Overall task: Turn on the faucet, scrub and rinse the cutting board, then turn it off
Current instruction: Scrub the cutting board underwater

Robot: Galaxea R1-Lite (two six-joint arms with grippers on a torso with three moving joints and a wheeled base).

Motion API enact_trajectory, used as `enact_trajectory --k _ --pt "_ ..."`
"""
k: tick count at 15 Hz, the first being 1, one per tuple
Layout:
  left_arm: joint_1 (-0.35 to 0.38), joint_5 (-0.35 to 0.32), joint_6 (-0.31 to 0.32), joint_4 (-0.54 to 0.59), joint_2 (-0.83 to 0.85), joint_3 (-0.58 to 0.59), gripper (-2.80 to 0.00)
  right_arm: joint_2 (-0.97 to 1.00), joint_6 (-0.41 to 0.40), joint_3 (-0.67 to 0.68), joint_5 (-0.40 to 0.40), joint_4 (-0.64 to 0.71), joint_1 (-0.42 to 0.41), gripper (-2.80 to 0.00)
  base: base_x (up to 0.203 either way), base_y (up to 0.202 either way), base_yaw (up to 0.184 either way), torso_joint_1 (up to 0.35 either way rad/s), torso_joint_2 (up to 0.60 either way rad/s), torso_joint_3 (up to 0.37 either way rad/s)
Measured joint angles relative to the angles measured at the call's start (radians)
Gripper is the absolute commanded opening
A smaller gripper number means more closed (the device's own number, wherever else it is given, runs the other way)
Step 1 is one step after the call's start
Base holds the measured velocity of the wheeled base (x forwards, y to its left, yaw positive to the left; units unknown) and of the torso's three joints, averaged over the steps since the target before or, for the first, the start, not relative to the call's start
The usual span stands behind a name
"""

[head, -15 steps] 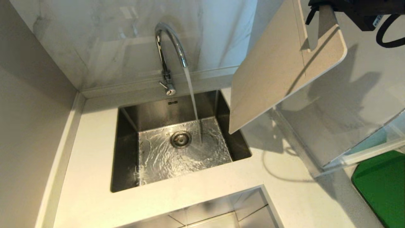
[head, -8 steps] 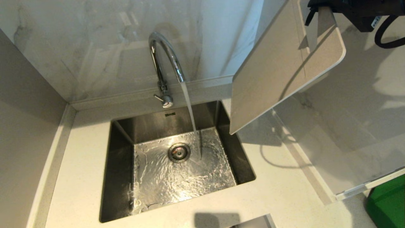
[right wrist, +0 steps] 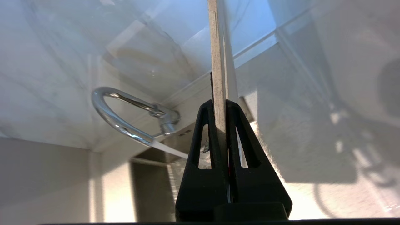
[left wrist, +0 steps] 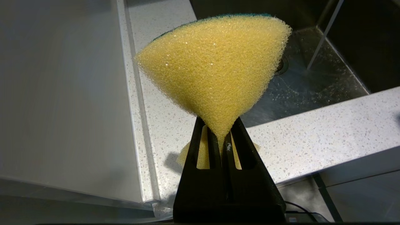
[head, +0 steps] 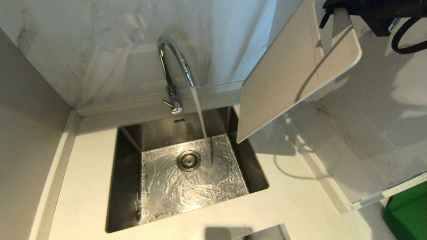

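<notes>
Water is running while we are pinching the cutting board in our right end effector above the sink's right rim; our left end effector is clamping a sponge, ready for scrubbing.

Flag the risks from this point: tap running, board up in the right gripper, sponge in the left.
1. The right gripper pinches the cutting board by one thin edge only; once wet it may slip or twist.
2. The board hangs beside the faucet stream, partly over the countertop; rinsing there could splash outside the sink.
3. The left gripper clamps only the sponge tip; scrubbing may pull it free.
</notes>
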Motion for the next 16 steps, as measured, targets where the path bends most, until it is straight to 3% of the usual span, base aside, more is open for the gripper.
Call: enact_trajectory --k 10,16 --pt "0.000 0.000 0.000 0.000 0.000 0.000 -2.80 0.150 0.395 0.000 -0.003 -0.039 0.065 -2.80 0.000 0.000 0.000 0.000 0.00 0.000" --pt "0.000 0.000 0.000 0.000 0.000 0.000 -2.80 0.240 0.479 0.001 0.002 -0.050 0.093 -2.80 0.000 0.000 0.000 0.000 0.00 0.000"
